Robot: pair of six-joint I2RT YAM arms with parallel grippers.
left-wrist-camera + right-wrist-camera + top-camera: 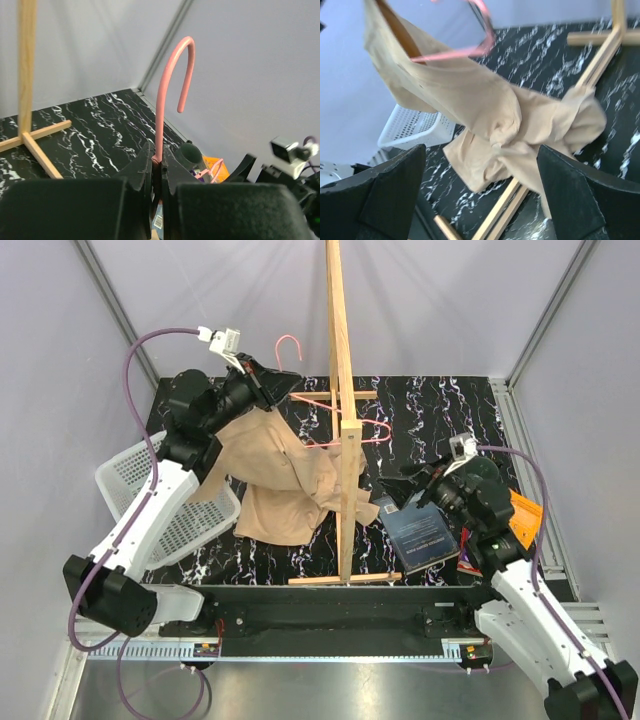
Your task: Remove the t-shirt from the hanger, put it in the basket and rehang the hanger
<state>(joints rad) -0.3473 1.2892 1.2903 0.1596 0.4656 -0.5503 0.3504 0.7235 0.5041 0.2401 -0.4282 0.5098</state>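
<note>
Tan cloth, the t-shirt [275, 475] hangs in a bunched fold below the left gripper's fingers and drapes down toward the table, its lower end gathered against the wooden pole stand [340, 390]. In the right wrist view it lies ahead of the right gripper [481, 150], in the gap between the fingers [395, 190] and apart from both. The pink wire hanger [340, 405] reaches from the left fingers across the pole, one end inside the shirt. The left gripper [157, 160] has its fingers pressed together, pinching the hanger's neck just under the hook. The right fingers stand spread wide, holding nothing.
</note>
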